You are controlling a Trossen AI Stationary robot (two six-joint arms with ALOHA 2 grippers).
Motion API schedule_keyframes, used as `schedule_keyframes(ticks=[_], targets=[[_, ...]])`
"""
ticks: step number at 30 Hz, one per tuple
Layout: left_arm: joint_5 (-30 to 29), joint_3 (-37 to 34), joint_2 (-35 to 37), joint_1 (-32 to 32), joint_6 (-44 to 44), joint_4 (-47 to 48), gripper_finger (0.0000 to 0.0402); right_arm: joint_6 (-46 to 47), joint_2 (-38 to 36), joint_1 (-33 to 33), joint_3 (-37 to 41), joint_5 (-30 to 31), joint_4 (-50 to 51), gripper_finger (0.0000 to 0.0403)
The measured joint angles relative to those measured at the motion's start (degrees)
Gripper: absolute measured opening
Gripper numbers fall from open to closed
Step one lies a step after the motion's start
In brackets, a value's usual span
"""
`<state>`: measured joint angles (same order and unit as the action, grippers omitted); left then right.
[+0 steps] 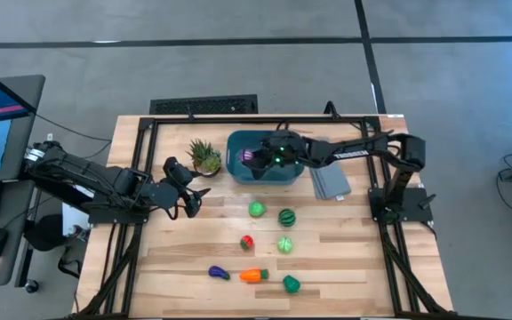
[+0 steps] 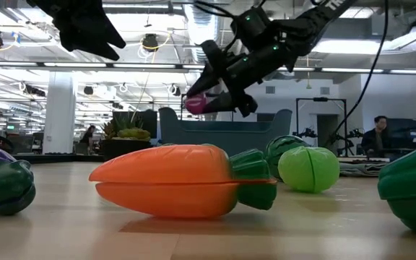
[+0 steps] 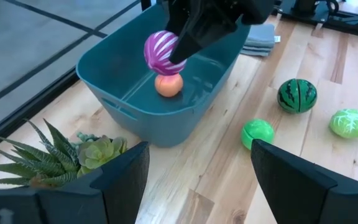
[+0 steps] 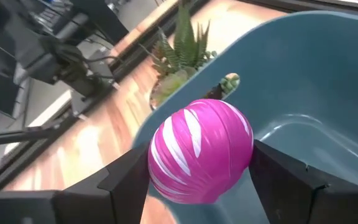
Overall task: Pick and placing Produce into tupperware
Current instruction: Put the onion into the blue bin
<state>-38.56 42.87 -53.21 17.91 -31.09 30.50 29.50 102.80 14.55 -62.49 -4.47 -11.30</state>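
While my right hand [image 4: 201,180] pinches the magenta striped ball [image 4: 201,149] above the teal tub [image 3: 166,121], releasing off-centre risks it bouncing off the peach [image 3: 168,84] inside, or clipping the rim. Left hand [image 3: 197,168] waits spread near the potted succulent [image 3: 61,155] on the worktop [image 3: 229,180].

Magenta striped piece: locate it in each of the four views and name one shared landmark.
High view: magenta piece over the tupperware.
Low view: top centre, in the right gripper.
Left wrist view: upper middle, above the peach.
Right wrist view: centre, between the fingers.
Landmark: the tupperware.
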Motion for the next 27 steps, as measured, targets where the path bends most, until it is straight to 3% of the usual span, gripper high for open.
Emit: schedule_keyframes(ticks=[7, 27], targets=[[-0.67, 0.0, 0.0, 0.0, -0.02, 0.06, 0.0271, -1.46, 0.9, 1.14, -1.91, 3.28, 4.08, 0.0275], [-2.41, 0.0, 0.0, 0.0, -0.02, 0.52, 0.0271, -2.12, 0.9, 1.95, -1.93, 4.75, 6.26, 0.0275]])
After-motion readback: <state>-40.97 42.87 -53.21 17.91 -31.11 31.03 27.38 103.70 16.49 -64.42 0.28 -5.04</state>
